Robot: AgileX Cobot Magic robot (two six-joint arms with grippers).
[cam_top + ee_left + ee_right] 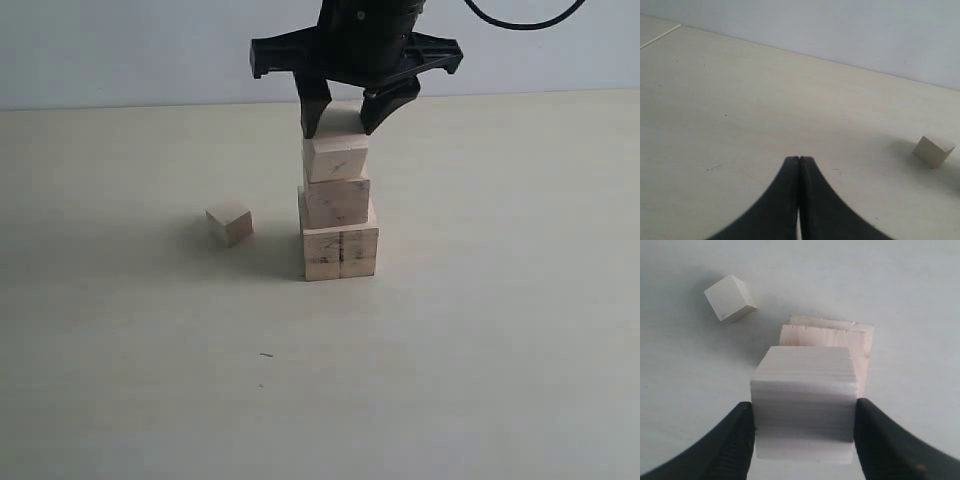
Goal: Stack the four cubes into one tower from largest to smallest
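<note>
A tower of three pale wooden cubes stands mid-table: the largest cube (340, 255) with its dark seam at the base, a mid-sized cube (337, 203) on it, and a smaller third cube (335, 158) on top. My right gripper (340, 128) comes down from above with its fingers pressed against both sides of that third cube (805, 385), which rests on the stack. The smallest cube (229, 222) lies alone on the table to the tower's left, also in the right wrist view (730, 298). My left gripper (799, 159) is shut and empty, with the smallest cube (934, 150) some way off.
The pale tabletop (480, 350) stretches to a light wall at the back. A thin line (660, 36) marks the table surface far from the cubes. The left arm is outside the exterior view.
</note>
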